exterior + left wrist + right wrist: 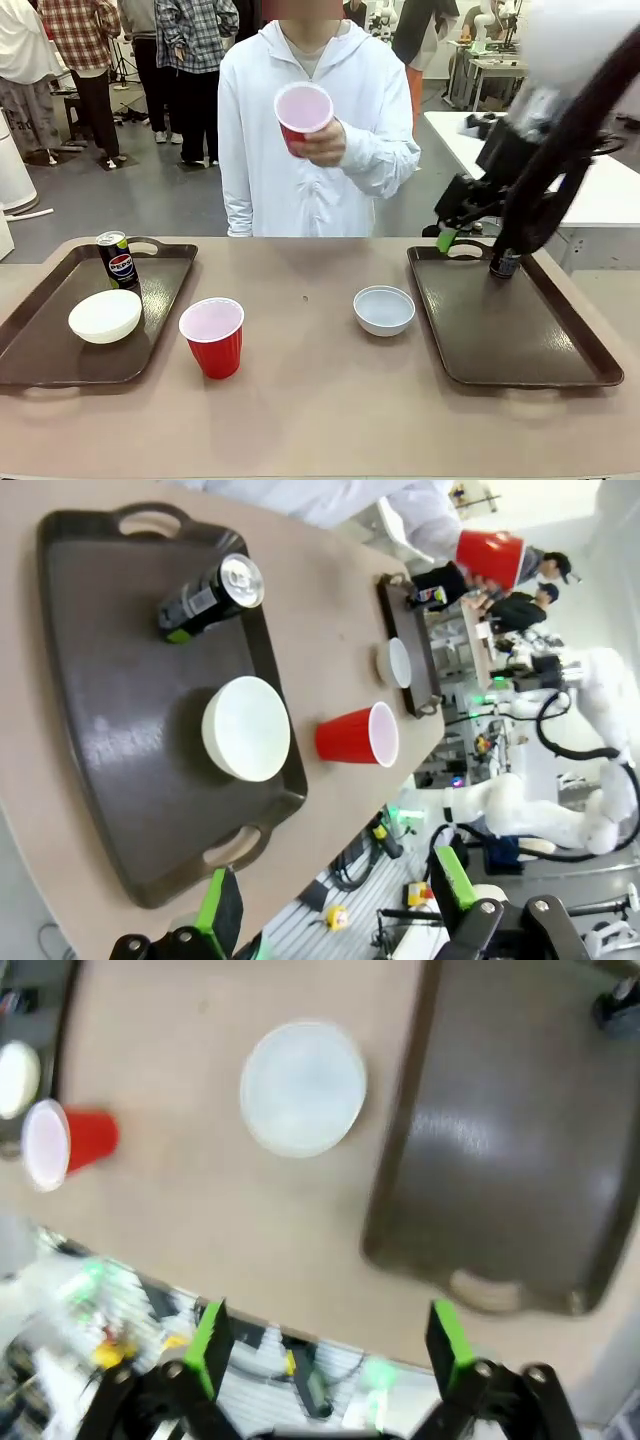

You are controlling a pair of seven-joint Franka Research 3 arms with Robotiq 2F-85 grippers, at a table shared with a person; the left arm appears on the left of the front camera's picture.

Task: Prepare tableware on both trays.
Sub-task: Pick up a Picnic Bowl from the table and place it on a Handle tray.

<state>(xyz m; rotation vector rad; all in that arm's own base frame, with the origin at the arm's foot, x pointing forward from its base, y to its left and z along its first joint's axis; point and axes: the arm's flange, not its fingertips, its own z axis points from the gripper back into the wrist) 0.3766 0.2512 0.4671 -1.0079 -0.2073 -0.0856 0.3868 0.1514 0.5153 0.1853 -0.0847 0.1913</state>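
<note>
Both grippers hang spread and hold nothing over a tan table (320,410) half laid with tableware. The left gripper (335,895) sits high, out past the table's edge by the near handle of the left tray (165,300). The right gripper (328,1348) hovers above the far left corner of the right tray (520,330).

On the left tray, the left can (118,260) stands upright against the far rim and the white bowl (105,316) sits nearer, leaving a strip of bare floor along the tray's left side. The right can (504,264) stands at the right tray's far rim, and the rest of that tray's floor lies open.

The near cup (212,337) stands upright on the table just right of the left tray's near corner. The grey-blue bowl (384,310) rests on the table near the right tray's left rim, apart from it. Open table runs between cup and bowl and along the near edge.

At the far side a person in white holds the other cup (303,115) up in one hand (327,143), well above the table. Behind, people stand on a grey floor, with a white table at far right.
</note>
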